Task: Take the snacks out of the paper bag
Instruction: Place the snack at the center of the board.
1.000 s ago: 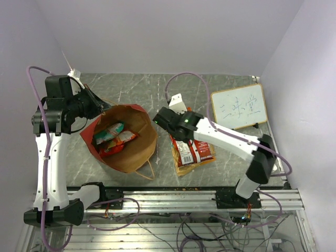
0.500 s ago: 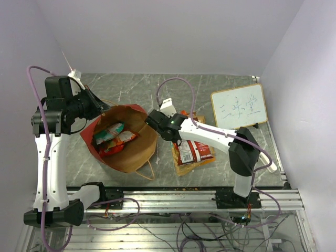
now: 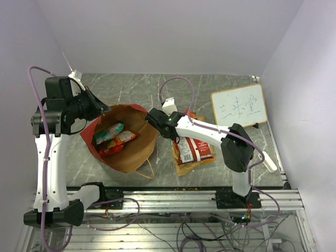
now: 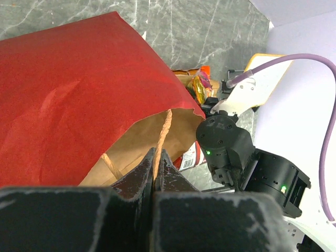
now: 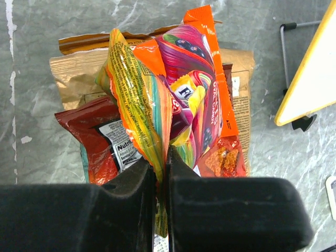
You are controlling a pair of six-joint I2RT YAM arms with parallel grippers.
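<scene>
The paper bag (image 3: 137,152), red outside (image 4: 79,94) and brown inside, lies open on the table. A teal packet (image 3: 109,130) and a red-orange packet (image 3: 119,140) lie inside it. My left gripper (image 3: 104,109) is shut on the bag's twine handle (image 4: 164,128) at the rim, seen closely in the left wrist view (image 4: 156,157). My right gripper (image 5: 160,157) is shut on an orange and yellow packet (image 5: 163,100) and holds it over a pile of snacks: a brown packet (image 5: 73,79) and a red packet (image 5: 86,134). In the top view that gripper (image 3: 176,122) is just right of the bag's rim.
A white framed whiteboard (image 3: 239,107) stands at the back right, and its edge shows in the right wrist view (image 5: 310,73). The pile of packets (image 3: 193,152) lies on the grey marble table (image 3: 131,89) between bag and whiteboard. Walls close in behind and on both sides.
My right gripper has come down lower over the pile, still beside the bag's rim. The left arm and the bag have not moved.
</scene>
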